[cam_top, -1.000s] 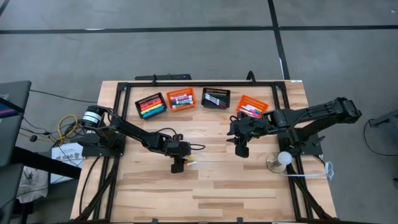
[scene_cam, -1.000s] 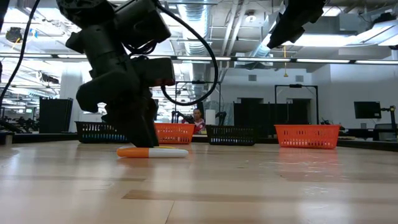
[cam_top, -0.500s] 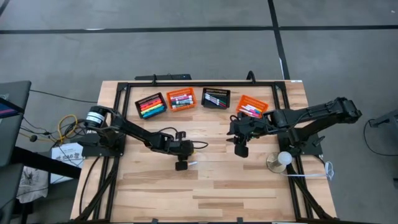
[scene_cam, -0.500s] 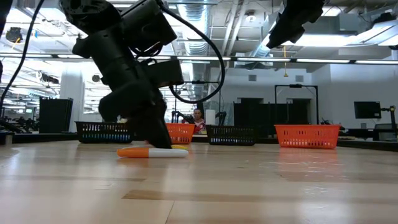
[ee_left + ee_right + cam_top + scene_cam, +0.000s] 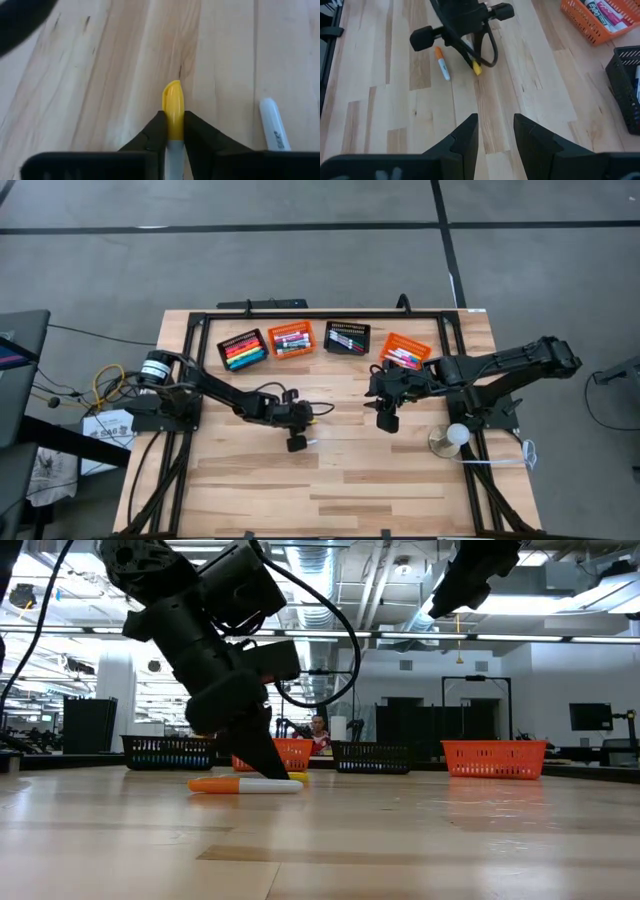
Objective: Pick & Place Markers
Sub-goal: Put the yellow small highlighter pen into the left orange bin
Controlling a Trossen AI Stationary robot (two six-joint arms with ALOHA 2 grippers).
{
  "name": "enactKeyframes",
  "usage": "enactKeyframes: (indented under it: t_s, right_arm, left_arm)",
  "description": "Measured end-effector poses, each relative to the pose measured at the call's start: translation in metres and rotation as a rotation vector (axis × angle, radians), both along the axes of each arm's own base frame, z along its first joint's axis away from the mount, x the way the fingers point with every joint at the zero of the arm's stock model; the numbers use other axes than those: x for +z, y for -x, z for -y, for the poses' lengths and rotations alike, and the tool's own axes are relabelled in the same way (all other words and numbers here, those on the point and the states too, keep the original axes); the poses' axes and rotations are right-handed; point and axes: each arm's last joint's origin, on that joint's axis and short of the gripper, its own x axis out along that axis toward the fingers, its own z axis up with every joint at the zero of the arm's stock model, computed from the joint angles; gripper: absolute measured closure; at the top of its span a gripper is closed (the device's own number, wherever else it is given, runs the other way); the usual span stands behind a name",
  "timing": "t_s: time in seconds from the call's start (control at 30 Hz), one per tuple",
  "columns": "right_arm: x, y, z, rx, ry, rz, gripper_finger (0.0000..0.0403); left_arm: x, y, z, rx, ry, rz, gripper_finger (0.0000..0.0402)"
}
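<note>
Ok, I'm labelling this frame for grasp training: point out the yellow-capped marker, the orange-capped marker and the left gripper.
yellow-capped marker [image 5: 173, 102], left wrist view, on its yellow cap.
orange-capped marker [image 5: 441, 62], right wrist view, mid-barrel.
left gripper [image 5: 174, 131], left wrist view, between its fingertips, shut on the yellow-capped marker.

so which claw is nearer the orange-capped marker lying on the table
Left. The left claw is shut on a yellow-capped marker right beside the orange-capped marker. The right claw hangs open, well off toward the baskets' side.

Left claw [image 5: 174, 131] pinched closed, right claw [image 5: 495, 131] parted
</note>
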Motion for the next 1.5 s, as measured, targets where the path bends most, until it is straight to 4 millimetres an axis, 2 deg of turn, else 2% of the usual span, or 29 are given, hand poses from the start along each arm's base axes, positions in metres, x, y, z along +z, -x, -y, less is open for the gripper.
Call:
enactKeyframes:
  t_s: [0.13,0.3,0.5,0.67,0.87,1.0,1.07,1.27,1.5]
  right_arm:
    - [0.000,0.000,0.000,-0.001,0.000,0.000,0.0288]
    - [-0.004,0.004,0.002,-0.014,0.006,-0.062,0.0289]
    - [-0.012,0.017,0.012,-0.140,0.060,-0.207,0.0291]
    - [-0.015,0.017,0.011,-0.138,0.073,-0.200,0.0292]
    - [-0.032,0.020,0.009,-0.209,0.054,-0.008,0.0292]
    - [-0.031,0.017,0.010,-0.250,-0.033,0.278,0.0292]
    - [-0.031,0.015,0.011,-0.256,-0.054,0.367,0.0292]
    - [-0.036,0.004,0.023,-0.306,-0.073,0.487,0.0291]
    - [-0.023,-0.015,0.043,-0.330,-0.055,0.722,0.0283]
  left_arm:
    - [0.004,-0.005,-0.005,0.040,0.039,0.057,0.0336]
    - [0.015,-0.005,-0.021,0.099,0.047,0.088,0.0351]
    - [0.047,-0.006,-0.043,0.178,0.048,0.226,0.0340]
    - [0.084,-0.007,-0.060,0.227,0.065,0.431,0.0338]
    - [0.133,-0.003,-0.074,0.258,0.085,0.721,0.0343]
    - [0.157,0.001,-0.080,0.273,0.102,0.891,0.0334]
    - [0.166,0.002,-0.083,0.277,0.122,0.967,0.0333]
    - [0.183,0.004,-0.084,0.276,0.165,1.146,0.0341]
    - [0.192,0.005,-0.077,0.258,0.207,1.234,0.0329]
